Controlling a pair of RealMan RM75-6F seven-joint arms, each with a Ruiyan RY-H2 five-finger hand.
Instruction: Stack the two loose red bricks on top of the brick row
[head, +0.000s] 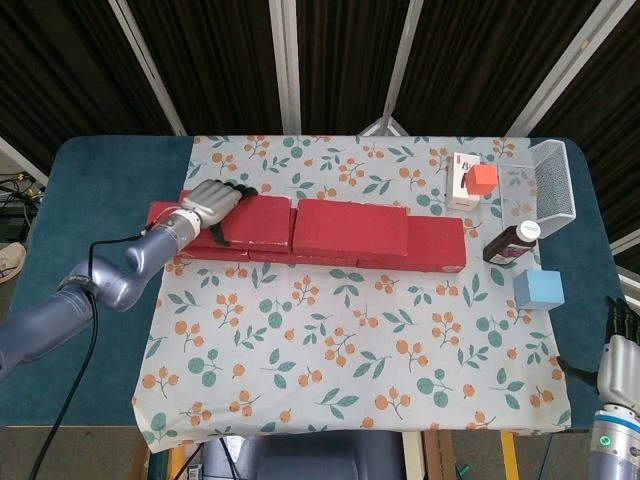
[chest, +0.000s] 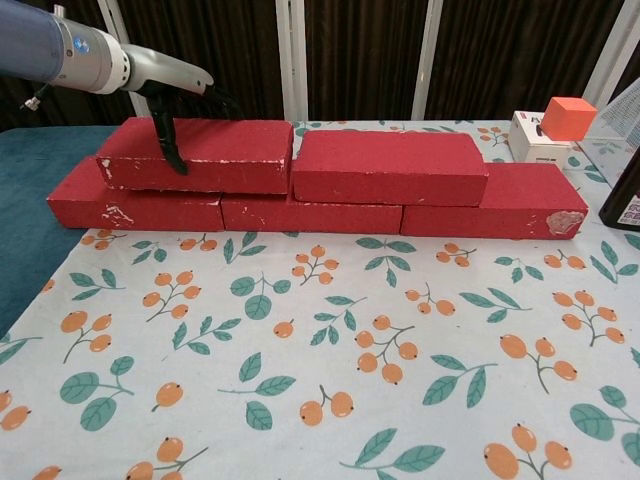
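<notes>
A row of red bricks (head: 420, 250) (chest: 310, 214) lies across the floral cloth. Two more red bricks sit on top of it. My left hand (head: 213, 204) (chest: 172, 92) grips the left upper brick (head: 255, 219) (chest: 205, 155) at its left end, thumb down the front face and fingers over the top. That brick's right end is just short of the right upper brick (head: 350, 228) (chest: 388, 167). My right hand (head: 616, 352) hangs at the table's lower right corner, holding nothing, fingers upright and apart; the chest view does not show it.
At the right of the cloth stand a white box (head: 462, 182) with an orange cube (head: 483, 178) on it, a dark bottle (head: 512, 243), a blue cube (head: 539, 289) and a clear mesh basket (head: 556, 185). Teal table edges (head: 100, 200) flank the cloth.
</notes>
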